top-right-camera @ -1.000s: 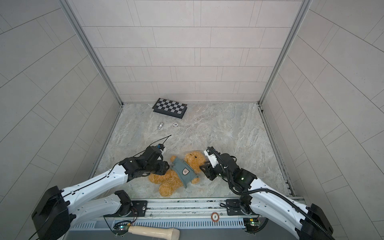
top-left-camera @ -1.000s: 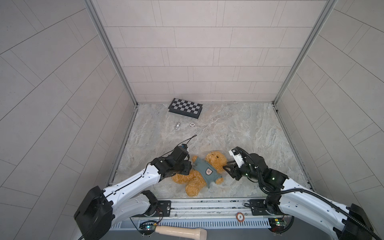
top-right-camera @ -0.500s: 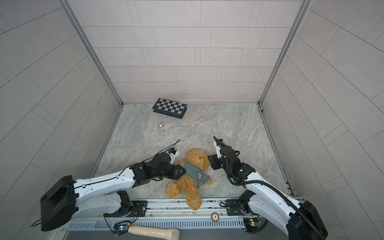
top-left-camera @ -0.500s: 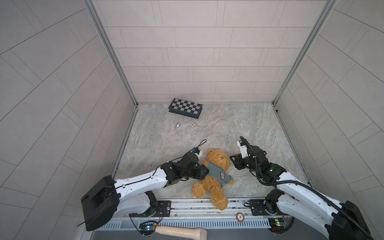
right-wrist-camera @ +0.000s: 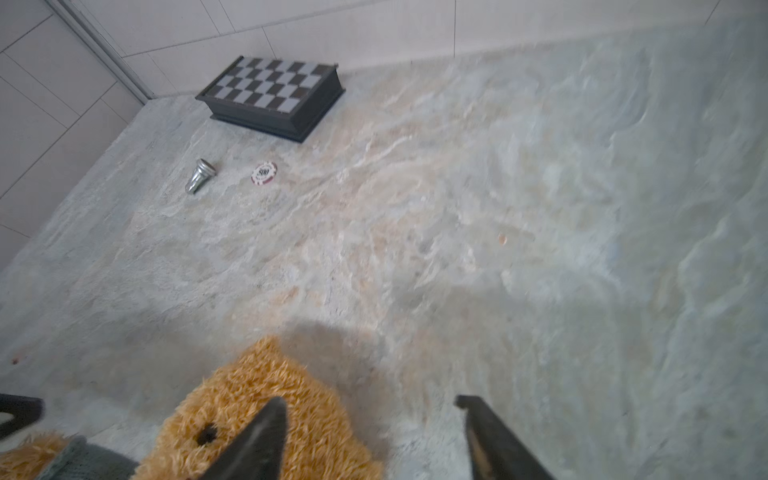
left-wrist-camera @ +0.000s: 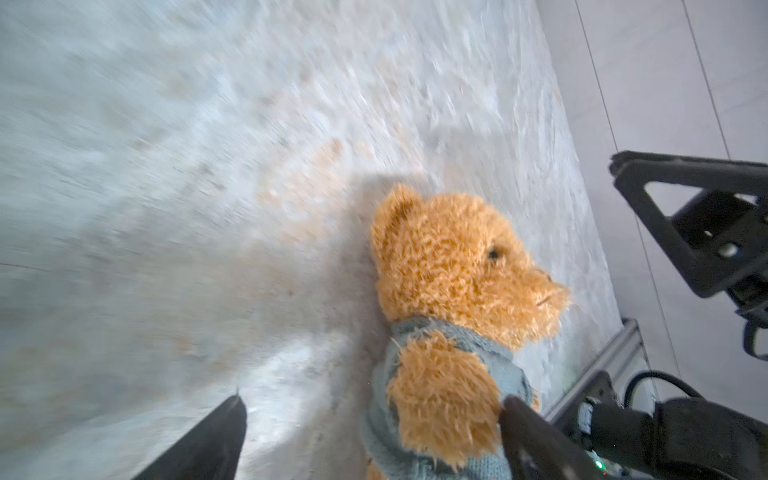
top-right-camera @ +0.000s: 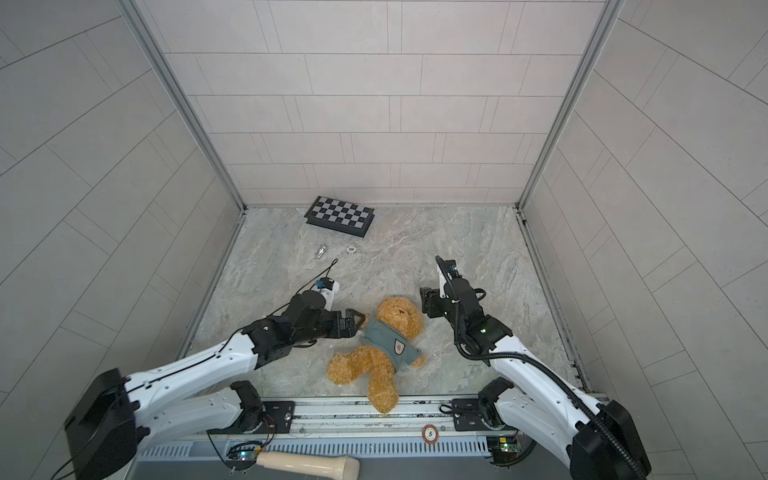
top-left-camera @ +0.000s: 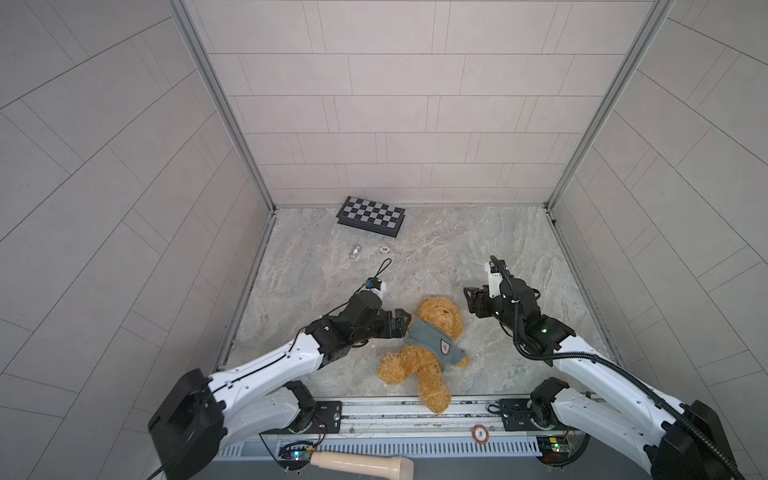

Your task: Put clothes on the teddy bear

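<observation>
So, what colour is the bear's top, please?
The top is grey-blue, clearest in the left wrist view.

In a top view the teddy bear point(top-left-camera: 432, 345) lies low at centre on the table point(top-left-camera: 519, 249) between the left gripper point(top-left-camera: 405, 322) and right gripper point(top-left-camera: 470, 301), with chessboard point(top-left-camera: 371, 216), cone point(top-left-camera: 354, 251) and chip point(top-left-camera: 385, 249) behind, upper left.

The bear point(top-right-camera: 376, 361) lies on the table point(top-right-camera: 457, 249) in a grey-blue shirt point(top-right-camera: 388, 341). The left gripper point(top-right-camera: 360, 324) is just beside its shoulder, the right gripper point(top-right-camera: 424, 302) near its head.
</observation>
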Controlling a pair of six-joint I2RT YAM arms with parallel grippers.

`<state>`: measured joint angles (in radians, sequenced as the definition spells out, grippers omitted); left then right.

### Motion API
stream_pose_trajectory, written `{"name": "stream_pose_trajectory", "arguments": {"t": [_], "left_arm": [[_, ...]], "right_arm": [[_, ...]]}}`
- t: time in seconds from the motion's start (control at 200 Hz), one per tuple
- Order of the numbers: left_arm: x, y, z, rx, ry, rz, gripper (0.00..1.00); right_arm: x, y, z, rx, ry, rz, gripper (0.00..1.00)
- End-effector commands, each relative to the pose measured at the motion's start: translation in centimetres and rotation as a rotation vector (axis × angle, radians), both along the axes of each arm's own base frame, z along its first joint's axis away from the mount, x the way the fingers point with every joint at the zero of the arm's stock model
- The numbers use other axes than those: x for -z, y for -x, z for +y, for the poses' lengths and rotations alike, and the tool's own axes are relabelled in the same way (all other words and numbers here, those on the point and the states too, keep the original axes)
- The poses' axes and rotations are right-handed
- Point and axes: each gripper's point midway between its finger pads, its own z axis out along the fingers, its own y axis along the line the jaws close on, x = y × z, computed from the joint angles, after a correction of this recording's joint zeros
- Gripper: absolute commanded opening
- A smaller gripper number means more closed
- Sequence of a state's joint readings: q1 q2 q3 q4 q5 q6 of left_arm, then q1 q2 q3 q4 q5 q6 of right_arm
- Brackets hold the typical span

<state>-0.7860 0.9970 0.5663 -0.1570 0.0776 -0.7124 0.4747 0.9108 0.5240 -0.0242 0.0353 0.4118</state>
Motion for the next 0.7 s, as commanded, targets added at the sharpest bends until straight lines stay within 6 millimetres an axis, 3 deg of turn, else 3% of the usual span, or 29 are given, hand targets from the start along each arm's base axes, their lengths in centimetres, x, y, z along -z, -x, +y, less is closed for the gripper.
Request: {"name": "stream_pose_trajectory", "arguments": {"t": [0.0, 0.08, 0.175, 0.255, 0.34, 0.441, 0.556, 0.696], "left_arm": [[-2.1, -1.3, 5.2, -0.086, -0.218, -0.152, 1.0], [-4.3, -2.8, 8.7, -0.205, -0.325, -0.248, 1.0], [-7.4, -4.8, 14.0, -0.486, -0.482, -0.38, 1.0], [-9.3, -6.6, 15.4, -0.565, -0.597, -0.503, 1.0], [-10.5, -8.4, 17.3, -0.672, -0.723, -0.593, 1.0], [-10.3, -9.7, 19.7, -0.777, -0.826, -0.649, 1.0], [-8.0, -10.9, 22.9, -0.846, -0.84, -0.636, 1.0], [-5.0, -12.1, 24.2, -0.831, -0.801, -0.633, 1.0]], "right_arm": [[-4.3, -2.5, -2.9, 0.147, 0.059, -0.165, 0.99], [-5.5, -3.5, -5.0, 0.231, 0.068, -0.22, 0.99], [-5.6, -4.2, -9.0, 0.39, 0.121, -0.245, 0.99], [-5.1, -4.3, -13.0, 0.552, 0.189, -0.238, 0.99], [-4.3, -4.6, -15.6, 0.608, 0.231, -0.217, 1.0], [-3.5, -4.8, -17.6, 0.644, 0.269, -0.236, 1.0], [-2.0, -5.1, -17.4, 0.599, 0.312, -0.316, 0.99], [0.4, -6.3, -17.0, 0.556, 0.335, -0.276, 1.0]]}}
